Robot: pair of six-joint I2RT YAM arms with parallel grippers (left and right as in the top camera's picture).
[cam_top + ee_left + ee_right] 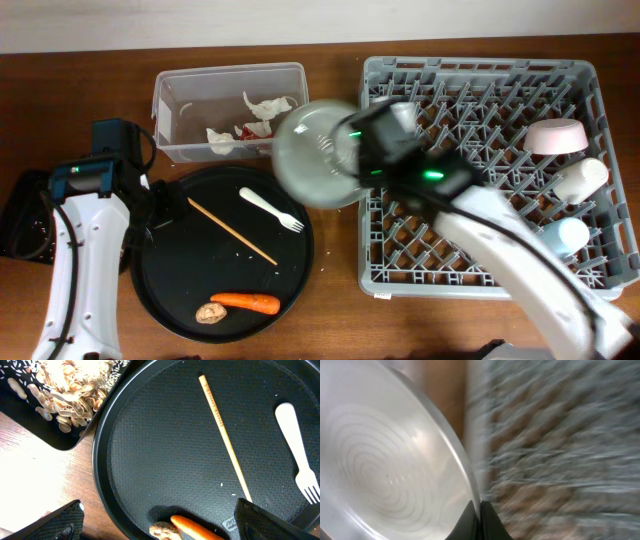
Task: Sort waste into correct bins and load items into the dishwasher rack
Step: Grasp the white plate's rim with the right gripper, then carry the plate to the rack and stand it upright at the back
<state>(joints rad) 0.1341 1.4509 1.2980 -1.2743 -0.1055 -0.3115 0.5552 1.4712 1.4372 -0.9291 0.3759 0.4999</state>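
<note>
My right gripper (352,150) (480,506) is shut on the rim of the white round plate (308,155) (385,470), which it holds tilted above the left edge of the grey dishwasher rack (480,288) (560,450); the view is blurred. My left gripper (145,215) (162,522) hangs open over the round black tray (160,290) (150,460). On the tray lie the orange carrot (245,301) (195,529) and a brown nut-like lump (210,313) (162,531). A chopstick (232,231) (225,440) and the white fork (272,209) (297,455) also lie on that tray.
The clear tub (228,72) at the back holds white scraps and a red wrapper (250,118). The flat black tray (20,225) (30,430) at the far left holds beige shells. A pale bowl (555,136), white cup (580,180) and light blue cup (560,235) sit along the rack's right side.
</note>
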